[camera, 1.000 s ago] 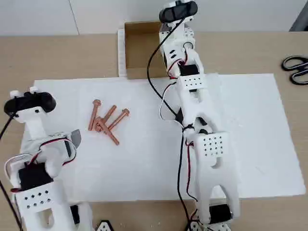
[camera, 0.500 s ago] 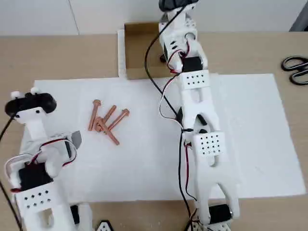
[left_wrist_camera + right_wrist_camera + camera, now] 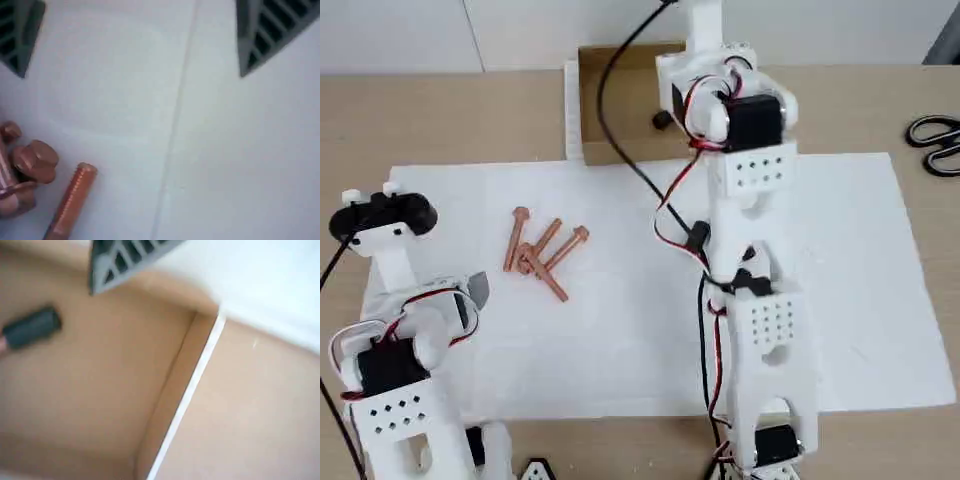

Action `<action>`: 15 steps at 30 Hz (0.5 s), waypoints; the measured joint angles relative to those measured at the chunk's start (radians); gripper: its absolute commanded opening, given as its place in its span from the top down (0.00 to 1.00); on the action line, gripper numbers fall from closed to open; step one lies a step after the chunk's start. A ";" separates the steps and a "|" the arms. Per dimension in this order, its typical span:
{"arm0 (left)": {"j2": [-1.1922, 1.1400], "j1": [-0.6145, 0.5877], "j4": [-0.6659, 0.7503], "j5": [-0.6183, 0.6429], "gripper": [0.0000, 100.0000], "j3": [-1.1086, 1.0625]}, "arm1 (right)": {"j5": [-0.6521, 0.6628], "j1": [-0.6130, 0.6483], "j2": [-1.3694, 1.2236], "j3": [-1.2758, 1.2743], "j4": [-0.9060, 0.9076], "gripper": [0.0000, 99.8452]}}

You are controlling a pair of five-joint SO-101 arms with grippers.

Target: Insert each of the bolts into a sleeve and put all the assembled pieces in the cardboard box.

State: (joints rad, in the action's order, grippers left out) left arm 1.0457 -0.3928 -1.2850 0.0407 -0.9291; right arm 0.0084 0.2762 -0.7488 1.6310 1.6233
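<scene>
Two white arms (image 3: 765, 330) — black servos (image 3: 755, 118), red and black cables (image 3: 705, 330) (perforated link plates (image 3: 760, 168)).

Right arm (image 3: 750, 150): has risen and swung to the right, uncovering more of the cardboard box (image 3: 630, 90), and its upper section now stands taller and nearer the table's far edge.
Dark sleeved piece (image 3: 662, 120): hidden under the arm before, now lying exposed on the box floor.

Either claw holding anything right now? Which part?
Nothing held. Left claw hangs open near the bolts; right claw is above the cardboard box, the sleeve lying loose inside.
</scene>
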 measured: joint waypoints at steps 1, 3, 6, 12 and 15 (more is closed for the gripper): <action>0.000 0.000 0.000 0.000 0.75 0.000 | 0.000 -0.002 0.032 0.000 0.029 0.84; 0.000 0.000 0.000 0.000 0.75 0.000 | 0.000 -0.009 0.084 0.000 0.055 0.84; 0.000 0.000 0.000 0.000 0.75 0.000 | 0.000 -0.021 0.138 -0.009 0.069 0.84; 0.000 0.000 0.000 0.000 0.75 0.000 | 0.000 -0.035 0.250 -0.302 0.072 0.84; 0.000 0.000 0.000 0.000 0.75 0.000 | 0.000 -0.035 0.410 -0.535 0.074 0.84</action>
State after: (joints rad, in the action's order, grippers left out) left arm 1.0457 -0.3928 -1.2850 0.0407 -0.9291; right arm 0.0084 0.2409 -0.3391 1.0955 1.6970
